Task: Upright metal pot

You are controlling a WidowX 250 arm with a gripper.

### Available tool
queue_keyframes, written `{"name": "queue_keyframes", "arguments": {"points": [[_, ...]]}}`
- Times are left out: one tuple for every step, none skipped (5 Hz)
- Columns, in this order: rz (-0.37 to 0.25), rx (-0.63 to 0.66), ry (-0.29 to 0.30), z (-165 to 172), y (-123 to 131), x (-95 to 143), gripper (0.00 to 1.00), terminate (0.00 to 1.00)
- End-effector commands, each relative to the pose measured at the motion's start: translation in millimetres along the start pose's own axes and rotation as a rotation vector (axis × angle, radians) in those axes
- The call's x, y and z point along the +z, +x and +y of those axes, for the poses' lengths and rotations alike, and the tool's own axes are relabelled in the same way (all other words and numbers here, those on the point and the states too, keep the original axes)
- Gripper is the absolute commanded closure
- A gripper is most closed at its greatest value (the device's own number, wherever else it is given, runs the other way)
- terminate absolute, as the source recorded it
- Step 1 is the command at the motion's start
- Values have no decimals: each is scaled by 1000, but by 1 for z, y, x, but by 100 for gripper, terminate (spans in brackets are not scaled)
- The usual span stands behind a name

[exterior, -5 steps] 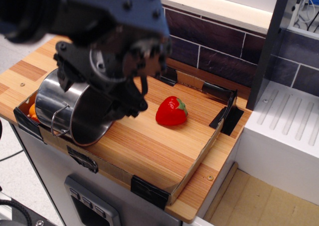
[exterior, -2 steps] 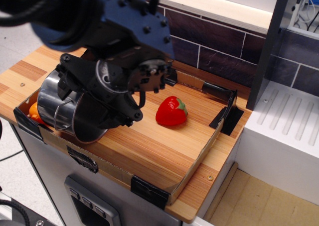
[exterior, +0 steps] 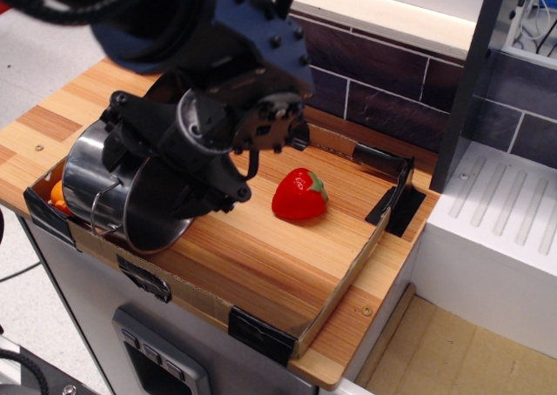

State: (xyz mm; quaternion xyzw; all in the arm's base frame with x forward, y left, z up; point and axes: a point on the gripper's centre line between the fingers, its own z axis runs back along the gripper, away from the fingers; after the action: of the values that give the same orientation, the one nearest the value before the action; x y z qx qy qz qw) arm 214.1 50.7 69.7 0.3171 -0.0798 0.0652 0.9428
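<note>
Observation.image shows the metal pot (exterior: 122,199) lying on its side at the desk's (exterior: 261,256) left corner, mouth facing right. The end effector (exterior: 209,173) presses at its rim, presumably to tip it upright; whether it grips is unclear.

**A:** where's the arm (exterior: 165,21) sitting right now?

**B:** comes in from the upper left, big dark blurry bulk, wrist bent down toward the near-left side. The hand (exterior: 187,164) is low, all black, with the round silver wrist joint facing the camera.

**A:** fingers spread or closed?

**B:** honestly can't say, the hand's own body hides the fingertips.
</note>
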Motion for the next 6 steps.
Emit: {"name": "queue_keyframes", "arguments": {"points": [[-13, 44, 14, 3, 8, -5, 100, 0], [-4, 32, 26, 3, 7, -7, 100, 0], [8, 38, -24, 8, 4, -2, 100, 0], [43, 5, -125, 15, 6, 3, 100, 0], [120, 8, -290, 26, 12, 8, 100, 0], [234, -6, -499, 35, 19, 18, 100, 0]]}}
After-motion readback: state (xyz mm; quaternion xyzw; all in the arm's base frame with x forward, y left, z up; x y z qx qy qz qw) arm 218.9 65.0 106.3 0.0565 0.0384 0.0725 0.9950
